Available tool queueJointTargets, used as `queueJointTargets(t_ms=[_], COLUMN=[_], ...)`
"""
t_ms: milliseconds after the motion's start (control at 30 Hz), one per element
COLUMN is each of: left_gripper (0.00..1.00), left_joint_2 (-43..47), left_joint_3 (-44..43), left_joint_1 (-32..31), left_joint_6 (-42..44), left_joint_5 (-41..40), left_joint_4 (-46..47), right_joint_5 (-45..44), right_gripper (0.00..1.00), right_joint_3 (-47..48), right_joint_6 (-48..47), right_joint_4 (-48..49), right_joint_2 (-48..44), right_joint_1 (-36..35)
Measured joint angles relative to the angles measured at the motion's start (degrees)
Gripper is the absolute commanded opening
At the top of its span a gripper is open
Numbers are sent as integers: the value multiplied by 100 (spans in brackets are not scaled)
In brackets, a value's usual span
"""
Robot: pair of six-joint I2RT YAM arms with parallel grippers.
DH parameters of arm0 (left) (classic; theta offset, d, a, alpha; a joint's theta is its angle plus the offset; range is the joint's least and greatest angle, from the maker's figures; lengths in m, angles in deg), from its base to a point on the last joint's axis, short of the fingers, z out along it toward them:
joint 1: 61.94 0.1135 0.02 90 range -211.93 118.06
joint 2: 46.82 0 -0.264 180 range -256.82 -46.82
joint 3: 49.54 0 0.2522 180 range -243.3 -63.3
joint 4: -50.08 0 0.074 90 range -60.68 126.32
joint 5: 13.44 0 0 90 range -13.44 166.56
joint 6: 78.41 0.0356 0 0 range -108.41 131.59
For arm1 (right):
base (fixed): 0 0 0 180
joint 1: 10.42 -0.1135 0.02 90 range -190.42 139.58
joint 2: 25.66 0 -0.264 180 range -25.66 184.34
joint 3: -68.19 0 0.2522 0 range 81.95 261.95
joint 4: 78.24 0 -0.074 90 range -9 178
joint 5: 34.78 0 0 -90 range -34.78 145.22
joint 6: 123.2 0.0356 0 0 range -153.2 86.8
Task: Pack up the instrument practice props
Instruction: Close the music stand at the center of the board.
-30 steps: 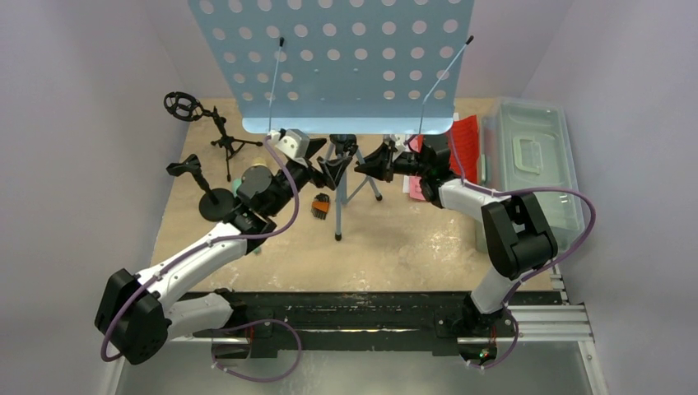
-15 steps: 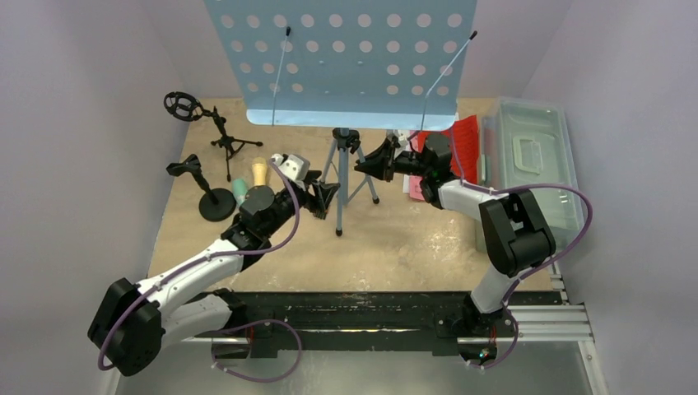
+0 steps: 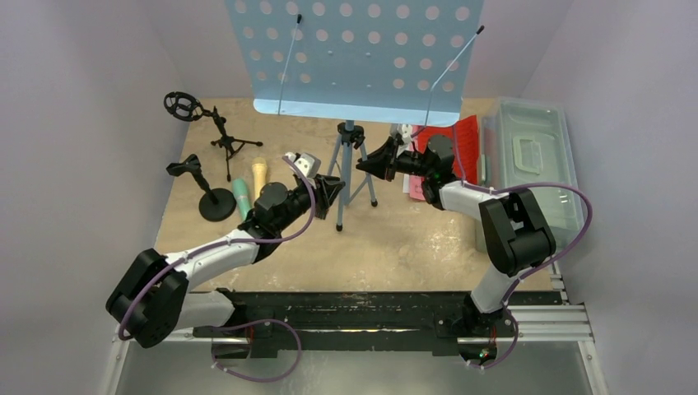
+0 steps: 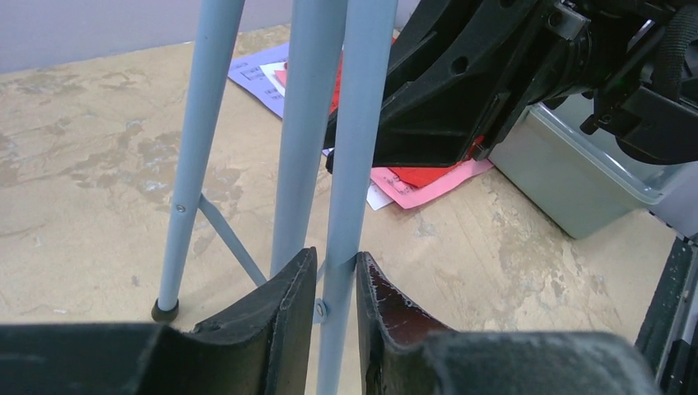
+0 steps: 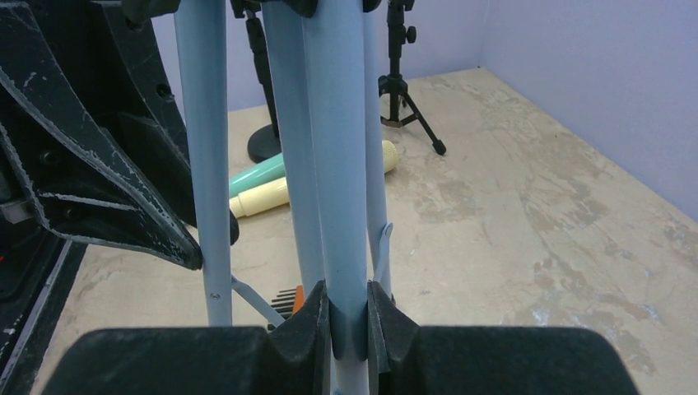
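The light-blue tripod [image 3: 350, 152] stands mid-table, its perforated tray [image 3: 362, 58] high at the back. My left gripper [image 3: 336, 191] [image 4: 336, 262] is closing round the tripod's front leg [image 4: 350, 164]. From the right, my right gripper [image 3: 372, 164] [image 5: 347, 292] is shut on another tripod tube [image 5: 333, 148]. A mint-green microphone [image 3: 241, 197] and a yellow microphone [image 3: 259, 173] lie at the left. Two small black microphone stands are beside them. A red cloth and pink [image 4: 428, 188] and purple [image 4: 255, 70] sheet-music pages lie at the right.
A translucent grey tub [image 3: 535, 164] with its lid on sits along the right edge, close to the pages. A small orange and black comb-like piece [image 5: 292, 300] lies by the tripod's feet. Purple walls close in the left, back and right sides.
My left arm swung down from the tripod's upper part to its front leg and its jaws are closing round it. The tray shifted right and back. My right gripper kept its hold.
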Motion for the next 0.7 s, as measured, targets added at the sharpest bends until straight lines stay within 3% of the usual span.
queueJointTargets(t_ms=[433,600,700], left_gripper=[9,14,29], left_joint_2=[-111,140,505], left_joint_3=[291,535,647], left_joint_1=[-28,-33,-37], left_joint_6=[-225,-251,-225], left_joint_5=[232,254,247], left_joint_4=[533,573,243], right_joint_5=[308,468,629], right_gripper=[0,0,0], right_joint_3=[-31,-92,-125], right_joint_6=[-181,-214,-216], right_joint_4=[44,186,251], right_joint_2=[0,0,0], right_joint_1=[0,-9,-44])
